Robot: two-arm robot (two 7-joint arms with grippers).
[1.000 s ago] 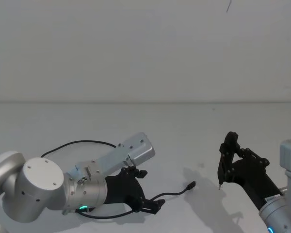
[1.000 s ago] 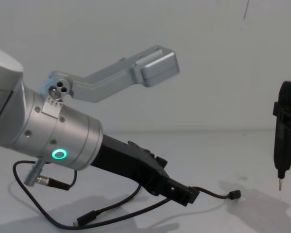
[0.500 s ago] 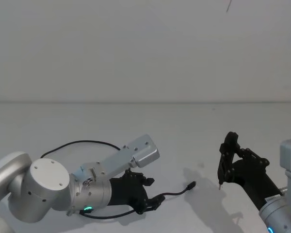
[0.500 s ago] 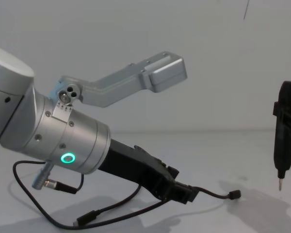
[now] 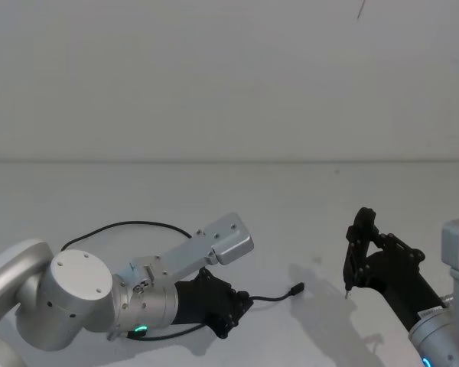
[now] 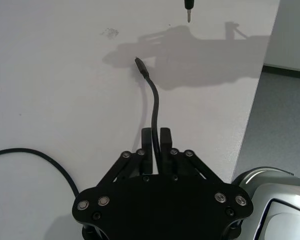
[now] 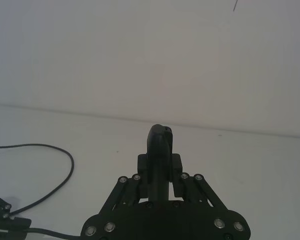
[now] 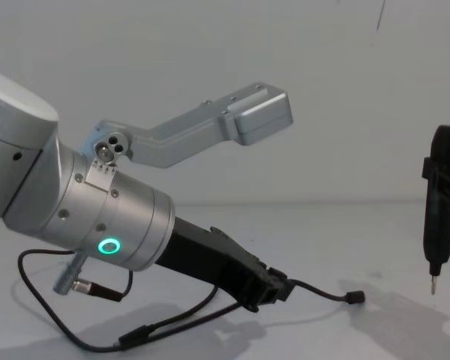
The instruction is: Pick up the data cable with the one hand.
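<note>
The data cable (image 6: 154, 107) is a thin black cord lying on the white table (image 5: 291, 206). One small plug (image 5: 297, 289) rests just beyond my left gripper (image 5: 241, 303), and the rest loops back behind the arm (image 5: 130, 224). In the left wrist view the left gripper (image 6: 156, 142) is shut on the cord, with the plug end (image 6: 138, 62) sticking out ahead. From the chest, the gripper (image 8: 280, 289) sits low over the table, the plug (image 8: 354, 297) to its right. My right gripper (image 5: 365, 260) hangs at the right, shut on a black pen-shaped tool (image 8: 440, 202).
A short wire with a metal barrel connector (image 8: 73, 284) hangs from the left wrist. The cable's other plug (image 8: 135, 338) lies under the left arm. The table's edge (image 6: 252, 115) runs beside the left gripper, with grey floor beyond. A plain wall (image 5: 229, 76) stands behind.
The left gripper's fingers have gone from spread wide to shut on the cable. The free plug has slid slightly toward the gripper. The right arm has not moved.
</note>
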